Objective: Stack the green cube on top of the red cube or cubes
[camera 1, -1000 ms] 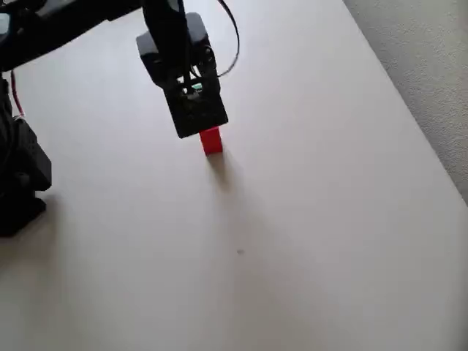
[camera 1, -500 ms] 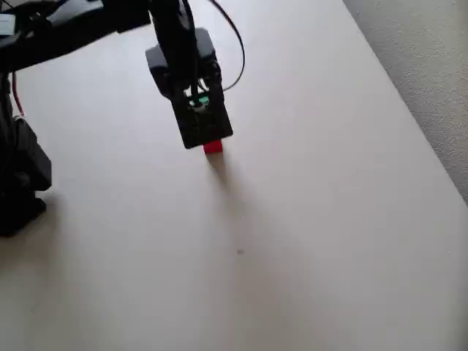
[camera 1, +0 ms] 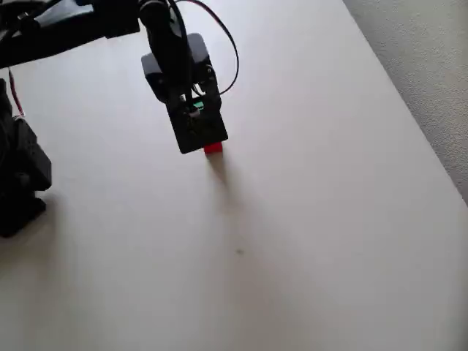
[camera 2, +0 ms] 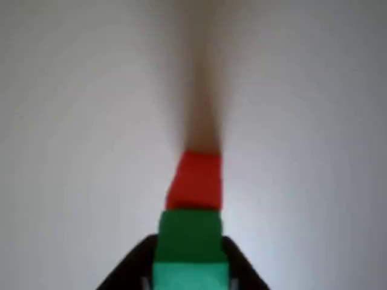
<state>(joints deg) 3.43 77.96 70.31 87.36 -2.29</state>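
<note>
In the wrist view the green cube (camera 2: 190, 241) sits between the black fingers (camera 2: 130, 269) of my gripper (camera 2: 190, 269), which is shut on it. The red stack (camera 2: 195, 181) shows just beyond and below the green cube, touching its far edge in the picture. In the overhead view my gripper (camera 1: 199, 130) hangs over the red cubes (camera 1: 213, 148), of which only a small red edge shows below the black jaw block. A sliver of the green cube (camera 1: 196, 108) shows inside the gripper. How many red cubes there are I cannot tell.
The pale table (camera 1: 307, 219) spreads wide to the right and front. Its right edge (camera 1: 409, 110) runs diagonally beside grey carpet. The arm's black base (camera 1: 22, 183) stands at the left edge.
The gripper with the green cube has shifted over the red stack, hiding most of the red that showed a second ago.
</note>
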